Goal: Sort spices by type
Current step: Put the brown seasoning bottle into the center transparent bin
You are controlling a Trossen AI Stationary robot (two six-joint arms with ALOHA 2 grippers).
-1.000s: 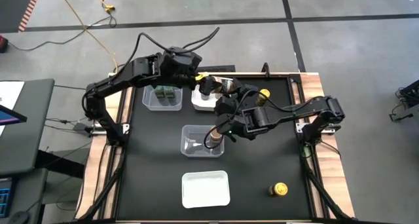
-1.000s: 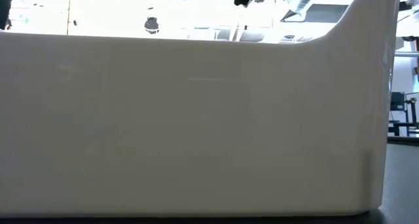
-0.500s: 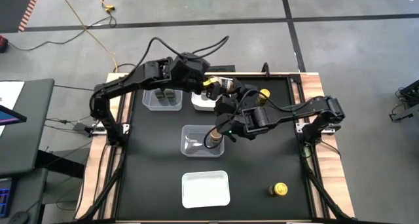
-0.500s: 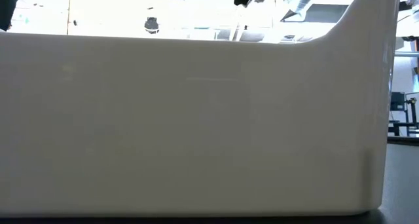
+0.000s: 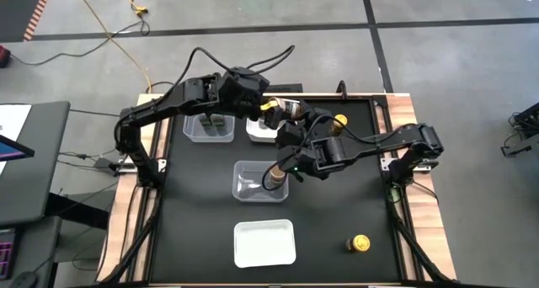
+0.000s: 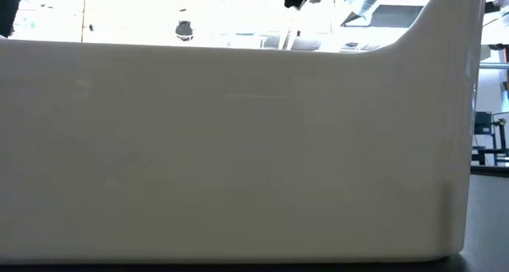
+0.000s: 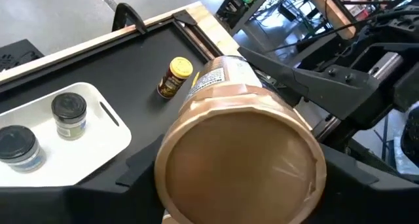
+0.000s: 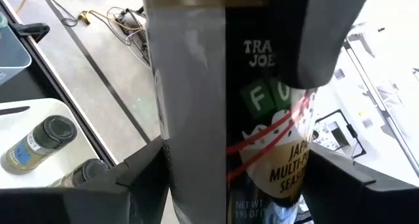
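Note:
My left gripper (image 5: pixel 271 111) hovers over the far middle of the table, beside the white tray (image 5: pixel 255 133), shut on a tan-lidded spice jar (image 7: pixel 239 152). My right gripper (image 5: pixel 280 175) is up beside my left gripper, shut on the same tan-lidded jar (image 5: pixel 274 181). Two dark-grey-lidded jars (image 7: pixel 69 112) stand in the white tray. Green-lidded jars (image 5: pixel 212 120) sit in the far-left clear tray. One yellow-lidded jar (image 5: pixel 339 120) stands on the mat far right, another (image 5: pixel 360 243) near right. My left gripper pinches the tan-lidded jar's body (image 7: pixel 219 73) between its two fingers (image 7: pixel 141 165), one on each side. The jar is lifted clear of the table and tilted, its lid (image 7: pixel 239 162) turned toward the wrist camera. My right gripper pinches the labelled body (image 8: pixel 262 119) of the same jar between both fingers (image 8: pixel 147 178), which lie across it. In the high view the jar is held tilted in the air between the two grippers.
A white tray (image 5: pixel 264 242) lies near the table's front edge, and its wall (image 6: pixel 238 161) fills the low view. The two arms are close together over the far middle of the black mat (image 5: pixel 337 212). A raised wooden border (image 5: pixel 153 145) frames the mat.
My left arm has moved a little toward the table's right, over the white tray's far side, then stopped. My right gripper and its jar have kept still.

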